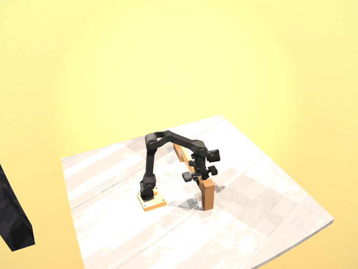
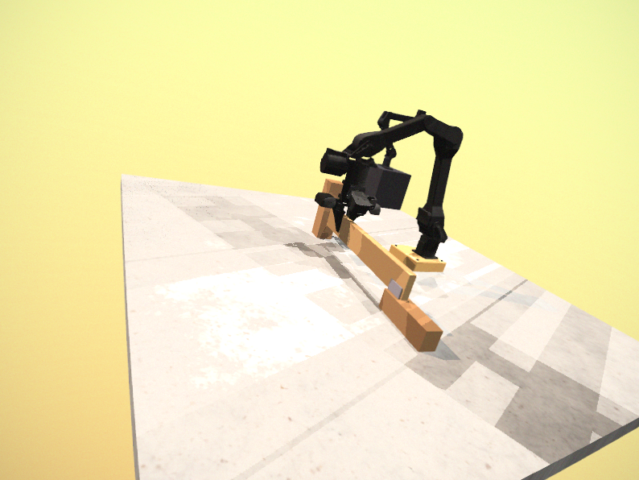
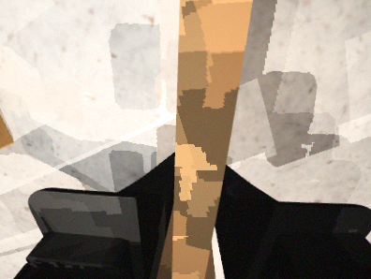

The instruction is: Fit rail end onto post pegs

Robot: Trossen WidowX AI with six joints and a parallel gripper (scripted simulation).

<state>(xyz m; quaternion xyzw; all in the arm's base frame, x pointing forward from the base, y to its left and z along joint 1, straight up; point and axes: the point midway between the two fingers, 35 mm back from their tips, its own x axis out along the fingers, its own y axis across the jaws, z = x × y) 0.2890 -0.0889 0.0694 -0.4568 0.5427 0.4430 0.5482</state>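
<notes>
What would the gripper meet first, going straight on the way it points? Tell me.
The wooden bed rail, already between the gripper's fingers; beyond, probably the table top.

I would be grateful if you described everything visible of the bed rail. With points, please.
The bed rail (image 1: 185, 156) (image 2: 379, 255) (image 3: 201, 112) is a long, straight, light-brown bar that looks wooden, standing on its narrow edge. The gripper (image 1: 201, 180) (image 2: 344, 219) (image 3: 193, 159) is shut on it near the post (image 1: 208, 195) (image 2: 320, 221). Its far end sits at the grey bracket (image 2: 394, 287) on the footboard block (image 2: 413, 322). Its holes are not visible.
</notes>
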